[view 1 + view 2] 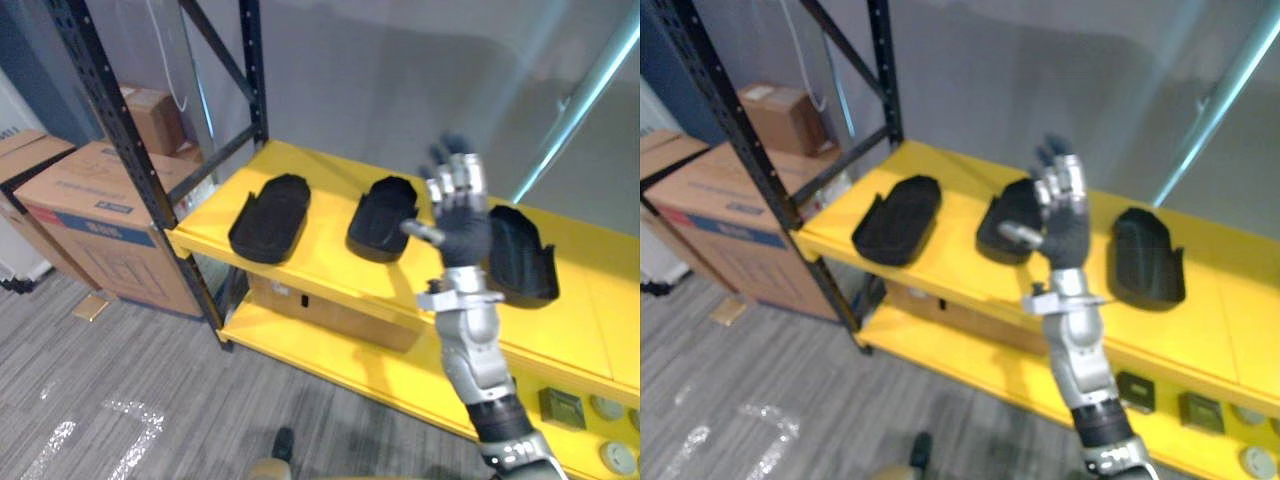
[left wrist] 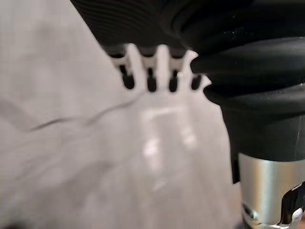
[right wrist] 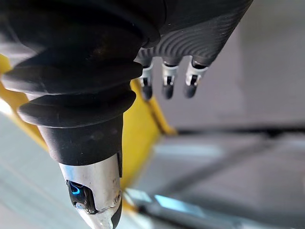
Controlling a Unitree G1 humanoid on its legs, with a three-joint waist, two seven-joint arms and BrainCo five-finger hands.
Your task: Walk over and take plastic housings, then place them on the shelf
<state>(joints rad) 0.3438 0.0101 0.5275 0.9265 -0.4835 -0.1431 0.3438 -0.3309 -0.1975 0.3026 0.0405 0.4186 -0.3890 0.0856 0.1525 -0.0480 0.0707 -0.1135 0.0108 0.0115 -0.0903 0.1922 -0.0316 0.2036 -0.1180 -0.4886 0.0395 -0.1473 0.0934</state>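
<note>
Three black plastic housings lie in a row on the yellow upper shelf (image 1: 330,270): the left one (image 1: 270,217), the middle one (image 1: 382,215) and the right one (image 1: 522,255). My right hand (image 1: 462,225) is raised in front of the shelf, between the middle and right housings, its fingers straight and holding nothing. In the right wrist view its fingers (image 3: 167,78) point past the shelf's yellow edge. My left hand (image 2: 150,76) hangs open over grey floor, empty.
A black rack upright (image 1: 130,150) stands at the shelf's left corner. Cardboard boxes (image 1: 90,215) sit on the floor to its left. The lower yellow shelf carries a flat cardboard box (image 1: 330,310) and small parts (image 1: 562,407). A teal pole (image 1: 580,95) slants at the right.
</note>
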